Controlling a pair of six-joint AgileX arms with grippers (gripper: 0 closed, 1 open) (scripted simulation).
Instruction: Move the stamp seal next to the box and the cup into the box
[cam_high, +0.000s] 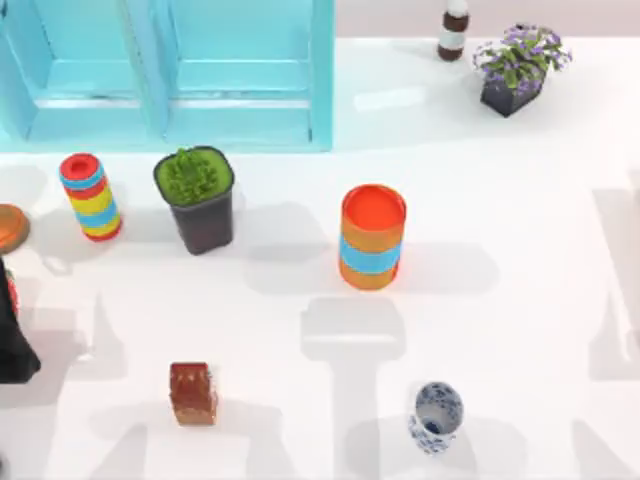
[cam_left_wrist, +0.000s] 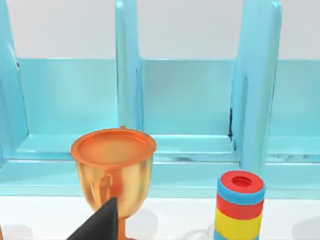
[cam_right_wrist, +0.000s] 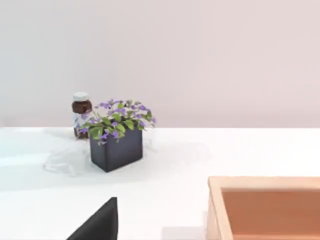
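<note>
Top view: the stamp seal stands upright on the white counter at about 7 o'clock from the frame's centre, and the cup stands upright at about 5 o'clock, well apart from it. Between and beyond them stand an orange cylinder with a blue band, near centre, a dark pot of green foliage at 10 o'clock, and a striped cylinder farther left, in front of a light-blue shelf unit. A dark part of the left arm sits at the 9 o'clock edge; the left wrist view looks past a dark finger toward an orange goblet and the shelf. Whether the left fingers are open cannot be told, nor the right ones. The right wrist view shows a dark finger, a purple-flowered planter, a brown bottle, and a corner of the wooden box, which probably lies off the counter's right side, though the view is partial. No object is held. Judged step: approach for the first pick. The seal suits a vertical descent with fingers across its narrow faces; the upright cup should be gripped squarely across its body.
</note>
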